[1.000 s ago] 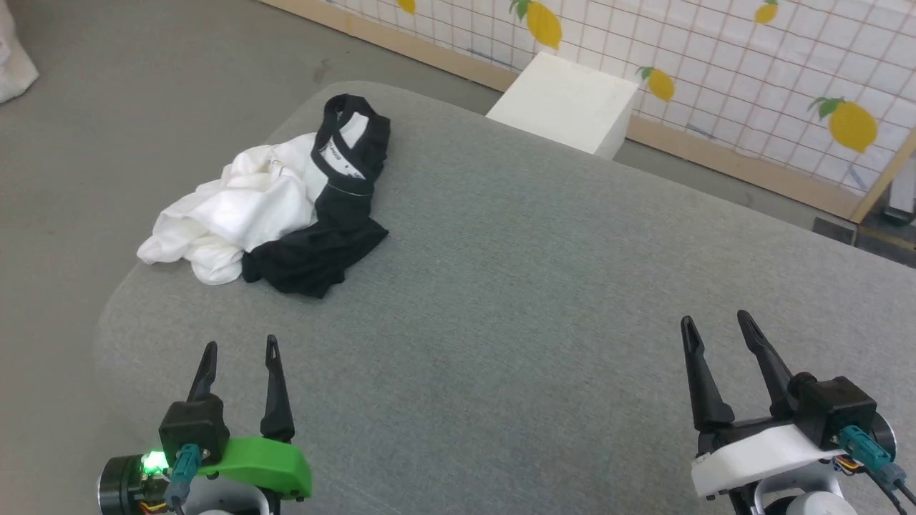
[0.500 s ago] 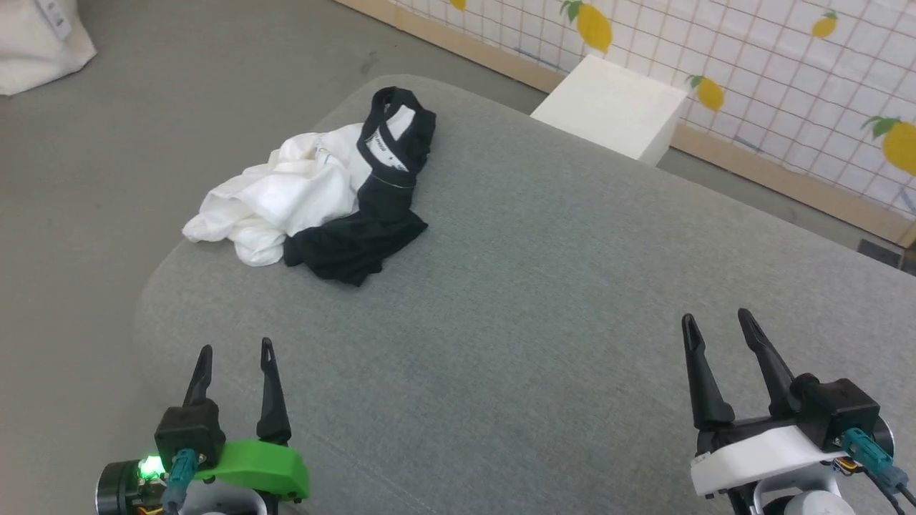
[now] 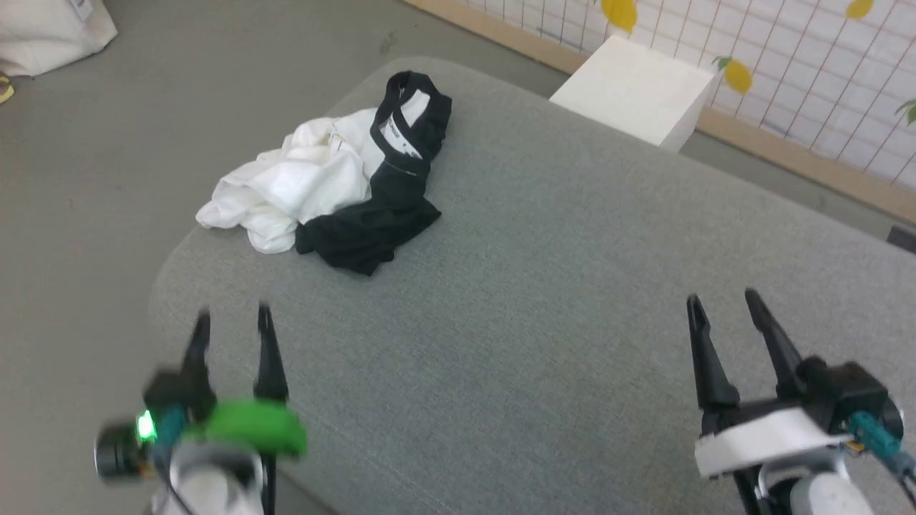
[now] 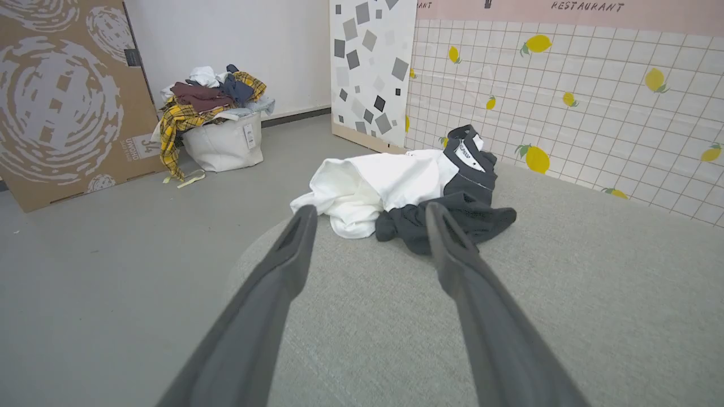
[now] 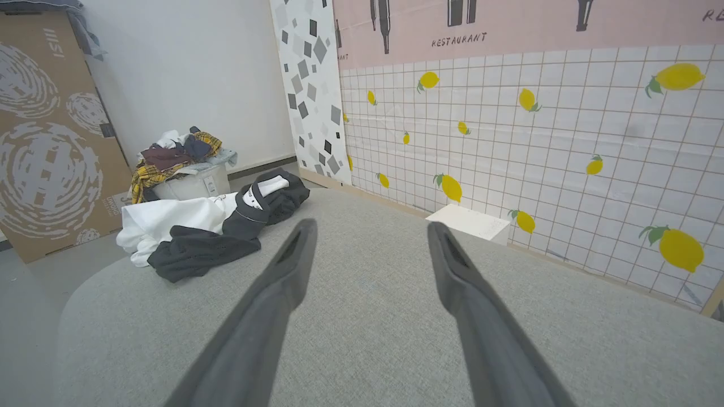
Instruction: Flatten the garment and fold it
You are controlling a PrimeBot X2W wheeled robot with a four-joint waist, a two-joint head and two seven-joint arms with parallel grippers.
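Observation:
The garment (image 3: 336, 193) lies crumpled near the far left corner of the grey padded table (image 3: 544, 286), its white body bunched to the left and its black sleeve and neckband to the right. It also appears in the left wrist view as the garment (image 4: 396, 186) just beyond the fingertips, and in the right wrist view as the garment (image 5: 198, 226) at the left. My left gripper (image 3: 232, 318) hovers open over the table's near left edge, short of the cloth. My right gripper (image 3: 723, 300) stands open at the near right, far from it. Neither holds anything.
A white box (image 3: 637, 93) stands on the floor behind the table by the lemon-print tiled wall (image 5: 537, 158). A laundry bag heaped with clothes (image 4: 212, 121) and a large cardboard box (image 4: 62, 96) stand on the floor to the left.
The head camera has swung, so the whole picture shifted right and slightly up. Both grippers have risen a little in the view, the left one blurred by motion. The garment lies as before.

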